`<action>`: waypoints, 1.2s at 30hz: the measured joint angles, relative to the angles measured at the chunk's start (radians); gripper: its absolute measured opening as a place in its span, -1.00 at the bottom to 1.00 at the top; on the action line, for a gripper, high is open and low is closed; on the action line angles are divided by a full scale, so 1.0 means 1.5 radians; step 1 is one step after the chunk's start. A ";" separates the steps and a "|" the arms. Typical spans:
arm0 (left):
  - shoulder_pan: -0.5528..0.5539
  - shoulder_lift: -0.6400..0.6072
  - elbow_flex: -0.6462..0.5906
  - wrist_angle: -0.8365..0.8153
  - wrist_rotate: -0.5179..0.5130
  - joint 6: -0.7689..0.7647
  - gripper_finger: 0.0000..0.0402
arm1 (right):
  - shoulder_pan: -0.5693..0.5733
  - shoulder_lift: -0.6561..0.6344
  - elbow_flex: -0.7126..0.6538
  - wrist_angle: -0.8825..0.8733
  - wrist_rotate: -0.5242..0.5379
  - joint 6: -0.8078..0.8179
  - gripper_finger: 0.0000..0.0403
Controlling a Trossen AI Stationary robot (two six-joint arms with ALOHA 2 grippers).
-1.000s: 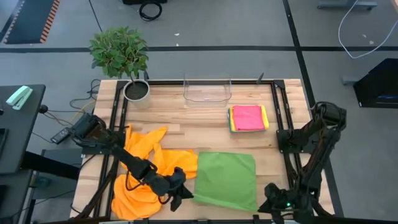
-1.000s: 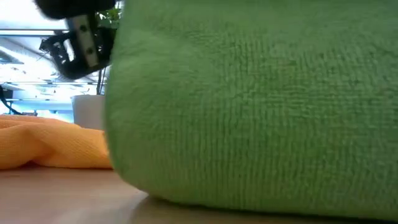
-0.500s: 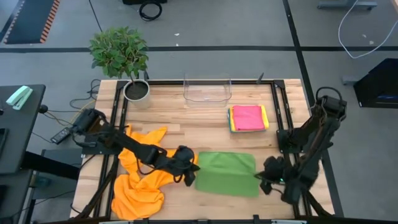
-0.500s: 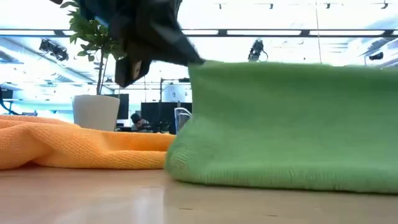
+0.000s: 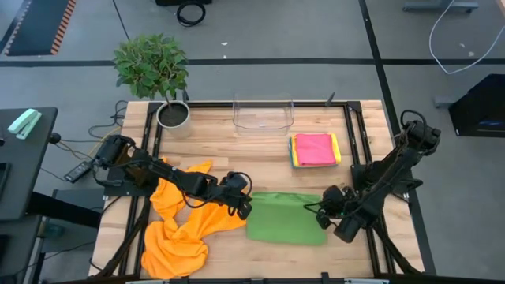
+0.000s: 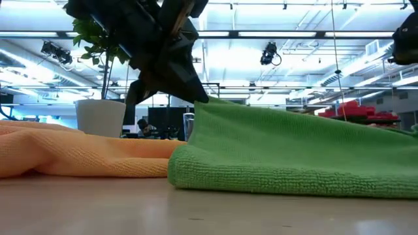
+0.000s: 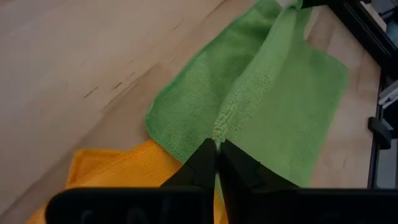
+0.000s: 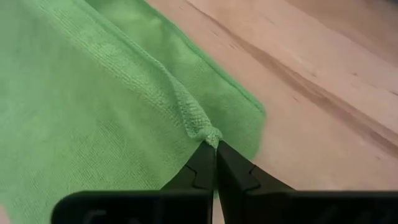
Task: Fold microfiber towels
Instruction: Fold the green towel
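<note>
A green microfiber towel (image 5: 284, 219) lies folded over on itself at the table's near middle, its fold (image 6: 274, 179) on the wood. My left gripper (image 5: 245, 208) is shut at its left far corner and my right gripper (image 5: 322, 213) at its right far corner. In the low view the left gripper (image 6: 193, 91) stands above the towel's raised corner. A crumpled heap of orange towels (image 5: 185, 225) lies left of it. A folded stack with a pink towel (image 5: 315, 149) on top sits at the back right. My left gripper pinches the upper layer's left corner (image 7: 219, 132) between its two fingertips, slanting down from the table's left. That corner (image 6: 200, 104) is held a little above the table, and the layer slopes down from it. My right gripper pinches the upper layer's right corner (image 8: 207, 133) between its fingertips, slanting down from the table's right. The cloth puckers into a ridge (image 8: 163, 87) at the hold, and the lower layer lies flat on the wood.
A clear plastic bin (image 5: 263, 114) stands at the far edge's middle and a potted plant (image 5: 158, 75) at the far left corner. Black frame rails (image 5: 357, 150) run along both sides. Bare wood (image 5: 237, 154) lies between the towels and the bin.
Both grippers have gone from the near edge toward the far edge, tipping downward, with the green towel's near corners. The towel's near half has been folded over onto its far half, and the raised layer has sunk lower.
</note>
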 joint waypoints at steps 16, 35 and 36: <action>0.045 -0.005 0.000 -0.001 0.002 0.017 -0.41 | -0.013 -0.135 0.004 -0.101 -0.012 0.083 -0.18; 0.000 0.090 0.000 0.126 0.147 0.017 -0.37 | -0.103 -0.091 -0.036 0.033 -0.095 -0.114 -0.41; -0.008 0.092 0.000 0.121 0.147 0.017 -0.38 | -0.107 -0.089 -0.044 0.039 -0.099 -0.114 -0.33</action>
